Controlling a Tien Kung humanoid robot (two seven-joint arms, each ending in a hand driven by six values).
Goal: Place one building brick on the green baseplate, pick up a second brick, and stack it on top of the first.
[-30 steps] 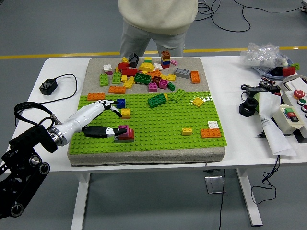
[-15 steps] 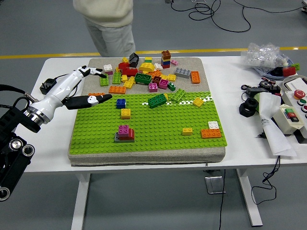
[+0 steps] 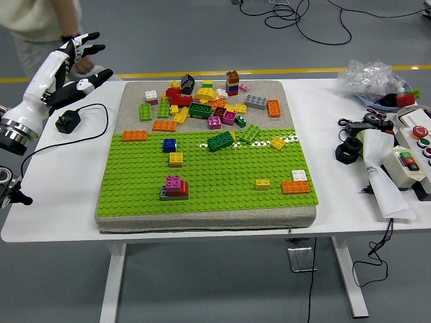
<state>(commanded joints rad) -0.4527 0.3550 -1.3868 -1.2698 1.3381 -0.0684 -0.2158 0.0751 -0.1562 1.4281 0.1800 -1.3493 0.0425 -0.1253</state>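
Left hand [image 3: 73,64] raised at the upper left, off the table's left end and above the black power plug [image 3: 67,121]. Forearm angled up and away; fingers spread, holding nothing. Right arm out of view. Green baseplate [image 3: 222,185] carries a small stack [image 3: 175,187] near its front left: pink brick atop red and grey ones. Blue brick [image 3: 170,145] and yellow brick [image 3: 176,159] sit behind it. Loose brick pile [image 3: 202,104] lies on the far mat.
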